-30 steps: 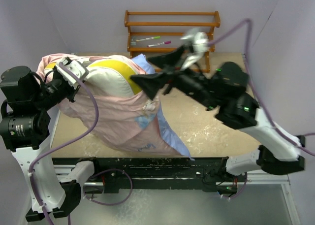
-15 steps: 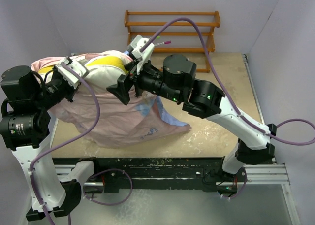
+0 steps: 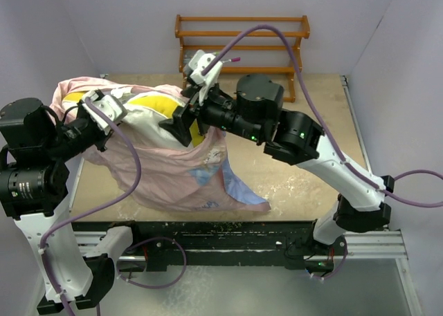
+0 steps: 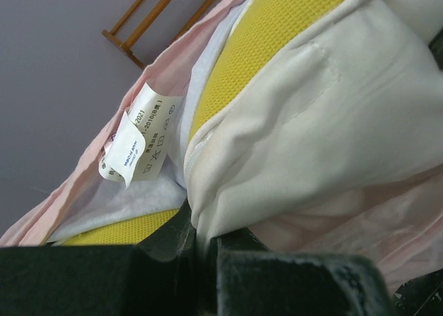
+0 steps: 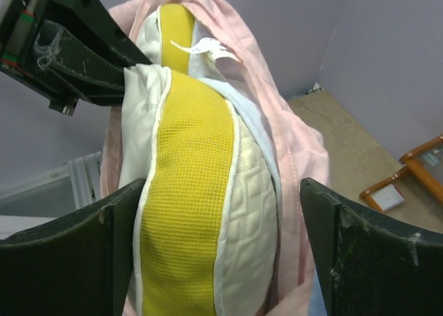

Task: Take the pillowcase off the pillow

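Swing-in done: the right fingers [image 5: 367, 254], out over the bench [image 3: 297, 171] a moment ago, now stand wide open astride the yellow band [image 5: 187, 191] of the pillow [image 3: 143, 115], holding nothing. The left fingers [image 4: 291, 281] stay pinched shut on its cream edge. It sits raised at the bench's left, with the pillowcase [image 3: 180, 178] sagging round its lower half. A second grip looks next.
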`<action>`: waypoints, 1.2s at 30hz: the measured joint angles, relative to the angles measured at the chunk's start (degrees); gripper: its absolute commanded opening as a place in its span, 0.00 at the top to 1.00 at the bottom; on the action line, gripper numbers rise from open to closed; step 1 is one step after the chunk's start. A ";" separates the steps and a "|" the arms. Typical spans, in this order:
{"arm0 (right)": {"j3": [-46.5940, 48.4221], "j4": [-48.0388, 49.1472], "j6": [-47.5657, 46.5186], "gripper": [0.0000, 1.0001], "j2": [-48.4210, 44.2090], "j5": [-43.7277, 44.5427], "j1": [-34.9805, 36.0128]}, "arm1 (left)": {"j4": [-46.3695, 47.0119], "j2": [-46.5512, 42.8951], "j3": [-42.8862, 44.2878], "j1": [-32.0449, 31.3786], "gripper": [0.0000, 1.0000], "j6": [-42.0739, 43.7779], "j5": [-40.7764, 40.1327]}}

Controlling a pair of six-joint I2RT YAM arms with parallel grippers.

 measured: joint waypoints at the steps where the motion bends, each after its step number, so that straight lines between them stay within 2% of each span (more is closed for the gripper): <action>1: -0.13 -0.02 -0.02 0.20 0.98 -0.46 0.00 | -0.35 0.15 0.15 0.00 1.00 0.00 -0.13; 3: -0.17 0.02 0.04 0.28 2.16 -1.57 0.09 | -0.76 0.57 0.52 0.00 1.00 -0.04 -0.70; 5: -0.11 0.13 -0.02 0.43 3.08 -2.25 0.26 | -1.16 1.42 1.22 0.00 1.00 -0.17 -1.79; 8: 0.33 0.22 -0.26 0.83 4.26 -1.86 0.37 | -1.60 2.29 1.66 0.00 0.98 -0.50 -2.89; 9: 0.35 0.31 -0.57 0.96 4.48 -1.27 0.35 | -1.57 2.43 1.64 0.00 0.89 -0.55 -3.04; 10: 0.22 0.50 -0.55 1.00 4.57 -0.63 0.33 | -1.60 2.62 1.64 0.00 0.74 -0.57 -3.08; 12: -1.70 2.54 -0.79 1.00 3.91 1.01 0.24 | -1.64 2.73 1.75 0.00 0.33 -0.70 -3.08; 13: -3.69 3.82 -0.94 1.00 2.95 1.77 0.15 | -2.03 2.80 2.19 0.00 0.20 -0.87 -3.06; 15: -10.01 7.13 -1.38 1.00 -0.61 2.34 -0.55 | -3.34 3.15 4.00 0.00 0.03 -1.09 -2.91; 16: -13.00 8.24 -1.51 1.00 -2.54 2.49 -0.98 | -4.07 3.74 5.40 0.00 0.00 -1.49 -2.93; 21: -26.80 13.53 -2.12 1.00 -13.73 3.08 -4.66 | -3.37 4.81 8.59 0.00 0.01 -2.51 -7.43; 25: -33.59 14.16 -3.10 1.00 -21.49 3.76 -6.84 | -2.54 6.54 8.61 0.00 0.00 -2.49 -12.00; 30: -37.40 13.94 -5.44 1.00 -27.76 3.15 -6.86 | -1.46 9.77 10.86 0.00 0.12 -3.89 -14.01; 36: -35.74 12.55 -8.24 1.00 -28.52 1.09 -6.86 | 0.63 15.08 16.22 0.00 0.20 -8.87 -13.14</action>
